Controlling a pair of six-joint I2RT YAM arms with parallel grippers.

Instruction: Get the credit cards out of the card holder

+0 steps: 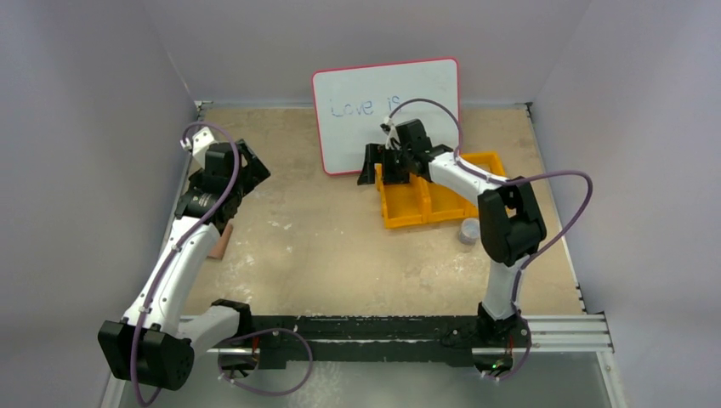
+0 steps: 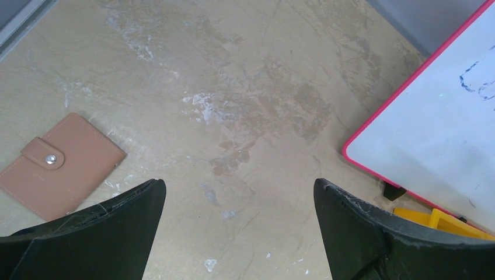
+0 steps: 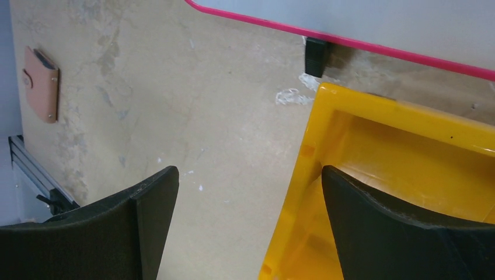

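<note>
The card holder [image 2: 58,166] is a flat brown wallet, shut with a snap strap, lying on the table at the left. It also shows in the right wrist view [image 3: 41,84] and, partly under my left arm, in the top view [image 1: 222,241]. No credit cards show; the holder is closed. My left gripper [image 2: 239,192] is open and empty, above bare table to the right of the holder, also in the top view [image 1: 252,170]. My right gripper [image 3: 250,181] is open and empty, straddling the left wall of the orange tray [image 3: 408,146], also in the top view [image 1: 380,174].
A pink-rimmed whiteboard [image 1: 387,110] stands at the back, on black feet, right behind the orange three-compartment tray [image 1: 442,200]. It also shows in the left wrist view [image 2: 432,116]. A small grey cylinder [image 1: 468,229] sits in front of the tray. Walls enclose the table.
</note>
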